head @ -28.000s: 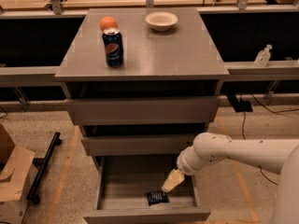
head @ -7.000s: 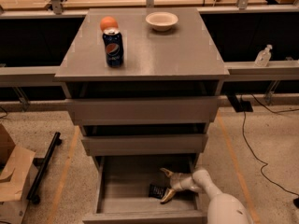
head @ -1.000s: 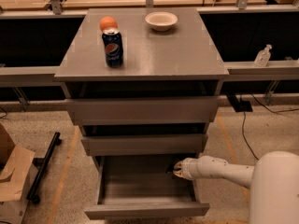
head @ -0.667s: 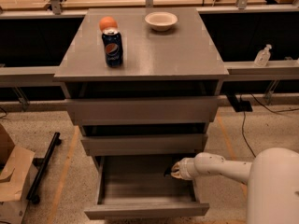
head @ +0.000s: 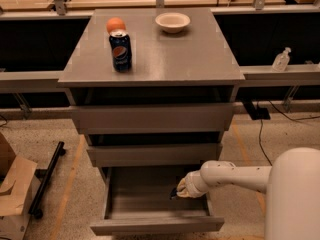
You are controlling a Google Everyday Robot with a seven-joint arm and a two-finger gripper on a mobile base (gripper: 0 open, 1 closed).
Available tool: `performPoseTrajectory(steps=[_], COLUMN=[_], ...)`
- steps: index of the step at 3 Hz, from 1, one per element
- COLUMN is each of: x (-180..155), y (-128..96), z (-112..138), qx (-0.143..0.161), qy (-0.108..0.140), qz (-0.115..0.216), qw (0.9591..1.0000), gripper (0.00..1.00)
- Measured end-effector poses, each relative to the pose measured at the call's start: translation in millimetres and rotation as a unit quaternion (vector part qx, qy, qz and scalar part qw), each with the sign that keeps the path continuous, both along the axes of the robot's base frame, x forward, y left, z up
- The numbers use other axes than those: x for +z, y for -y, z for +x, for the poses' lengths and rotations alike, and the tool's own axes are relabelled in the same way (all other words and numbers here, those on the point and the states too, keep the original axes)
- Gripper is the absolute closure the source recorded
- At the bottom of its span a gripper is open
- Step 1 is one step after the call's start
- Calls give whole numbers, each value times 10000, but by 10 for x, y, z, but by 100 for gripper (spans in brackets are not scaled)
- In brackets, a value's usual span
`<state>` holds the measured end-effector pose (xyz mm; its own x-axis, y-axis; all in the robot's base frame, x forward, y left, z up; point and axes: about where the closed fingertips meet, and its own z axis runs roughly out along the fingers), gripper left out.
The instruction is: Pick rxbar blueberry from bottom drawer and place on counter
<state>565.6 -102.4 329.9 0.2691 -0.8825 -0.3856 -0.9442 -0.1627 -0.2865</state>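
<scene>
My arm comes in from 3 o'clock, forearm about level, wrist dipped into the bottom drawer [head: 155, 225], which is pulled out. My gripper [head: 179, 190] sits against the drawer's 3 o'clock wall, pinching the rxbar blueberry [head: 173, 193] just above the floor. The middle drawer [head: 155, 154] front hangs close over my wrist. Up on the counter [head: 170, 54], the Pepsi can [head: 120, 50] is at 9 o'clock and the bowl [head: 172, 22] at 12, with bare grey toward 3.
</scene>
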Motion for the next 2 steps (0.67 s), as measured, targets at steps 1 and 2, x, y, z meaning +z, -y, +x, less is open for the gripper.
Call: performPoseTrajectory(steps=[1, 2], x=[338, 730], y=[-67, -296], z=[-90, 21], qx=[345, 423], qy=[229, 652], qz=[-465, -627], qw=[9981, 9950], gripper=[100, 100])
